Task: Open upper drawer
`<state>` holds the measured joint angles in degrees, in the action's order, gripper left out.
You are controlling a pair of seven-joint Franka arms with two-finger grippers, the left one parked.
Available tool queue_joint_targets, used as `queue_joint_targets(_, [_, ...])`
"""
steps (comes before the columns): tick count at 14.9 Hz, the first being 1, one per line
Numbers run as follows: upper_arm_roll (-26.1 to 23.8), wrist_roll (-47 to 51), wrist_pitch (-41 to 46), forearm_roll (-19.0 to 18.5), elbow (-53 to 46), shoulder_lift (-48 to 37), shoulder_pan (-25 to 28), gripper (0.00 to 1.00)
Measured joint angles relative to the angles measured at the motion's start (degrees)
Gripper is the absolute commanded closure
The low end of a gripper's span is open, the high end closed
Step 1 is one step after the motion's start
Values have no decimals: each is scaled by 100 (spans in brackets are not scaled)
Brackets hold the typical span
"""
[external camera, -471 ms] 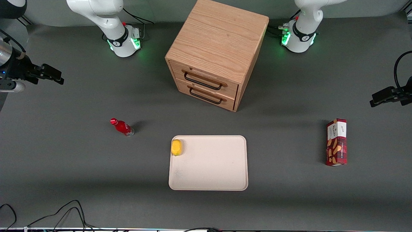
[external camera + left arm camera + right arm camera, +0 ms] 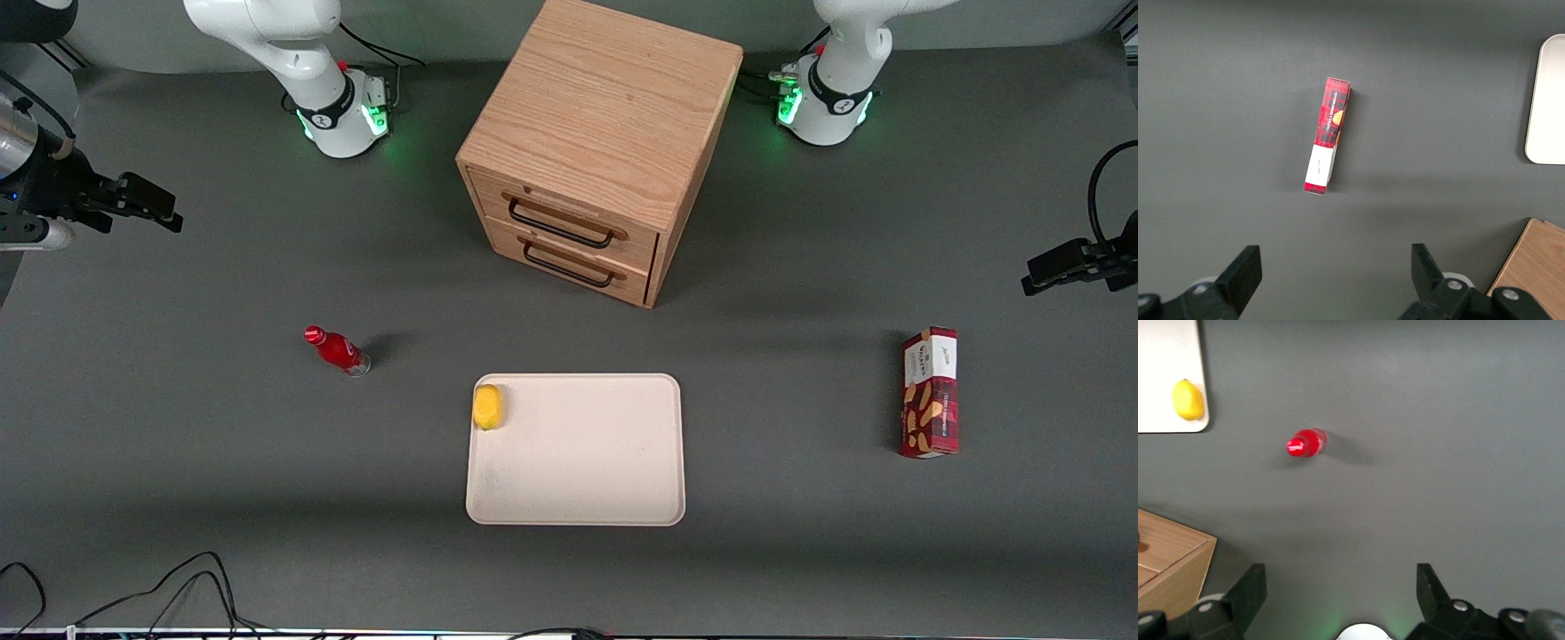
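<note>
Gripper (image 2: 153, 206) held high at working arm's end of table, fingers (image 2: 1248, 593) spread apart, nothing gripped; upper drawer (image 2: 569, 224) shut in cabinet (image 2: 605, 107), well apart from gripper; red bottle (image 2: 1305, 444) seen below gripper

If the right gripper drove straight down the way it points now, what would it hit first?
Probably bare table: the open right gripper points down at the dark grey tabletop. The small red bottle and oak cabinet seem off its line, though depth is uncertain.
</note>
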<state>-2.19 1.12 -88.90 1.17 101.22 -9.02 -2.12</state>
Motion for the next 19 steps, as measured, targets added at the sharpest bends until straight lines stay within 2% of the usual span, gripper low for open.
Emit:
queue_joint_targets(3, [-319,-74,-3,43,-107,1,120,0])
queue_joint_targets(7, [-1189,-133,-82,137,-446,275,189,0])
queue_joint_targets(9, [-1500,-225,-197,318,-646,480,217,0])
queue_joint_targets(13, [-2087,-357,-238,400,-1021,859,258,0])
queue_joint_targets(16, [-2447,-676,-278,405,-1231,1229,312,0])
queue_joint_targets(19, [-2657,-1477,-391,546,-1483,1698,329,0])
